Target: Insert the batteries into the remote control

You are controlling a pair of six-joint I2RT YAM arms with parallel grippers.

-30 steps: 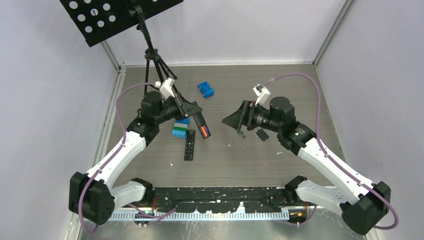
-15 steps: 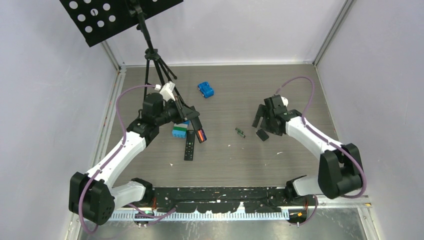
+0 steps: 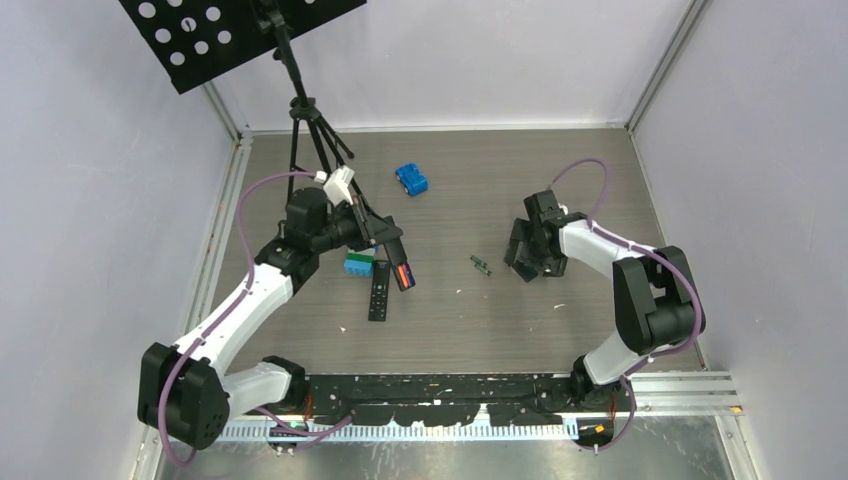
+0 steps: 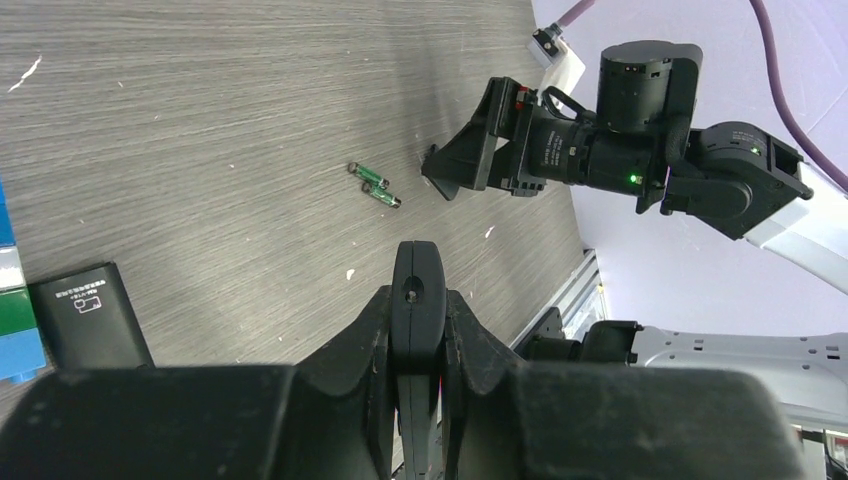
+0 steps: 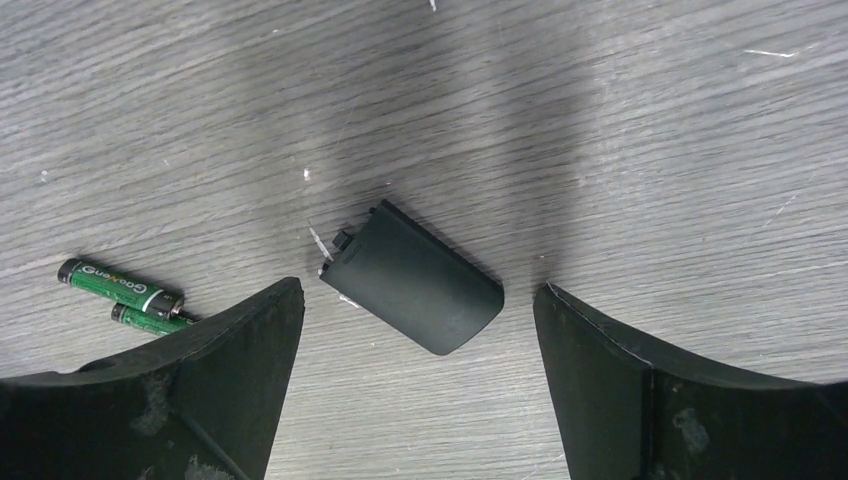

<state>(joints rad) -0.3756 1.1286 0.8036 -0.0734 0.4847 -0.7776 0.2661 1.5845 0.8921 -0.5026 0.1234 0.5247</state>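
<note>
My left gripper (image 3: 393,243) is shut on a slim black remote control (image 3: 402,262) and holds it off the table; orange batteries (image 3: 406,270) show in its open recess. In the left wrist view the remote (image 4: 418,300) stands edge-on between the shut jaws. Two dark green batteries (image 3: 481,264) lie side by side on the table between the arms and also show in the left wrist view (image 4: 375,185) and the right wrist view (image 5: 120,290). My right gripper (image 3: 528,256) is open, pointing down over a small black battery cover (image 5: 412,290), with one finger on each side of it and apart from it.
A second black remote (image 3: 379,290) lies on the table near a blue-and-green block (image 3: 357,264). A blue toy car (image 3: 411,180) sits farther back. A tripod (image 3: 310,120) with a black perforated board stands at the back left.
My right gripper has drawn back to the right, away from the green batteries, and now points down over the battery cover. My left gripper with the remote moved slightly down.
</note>
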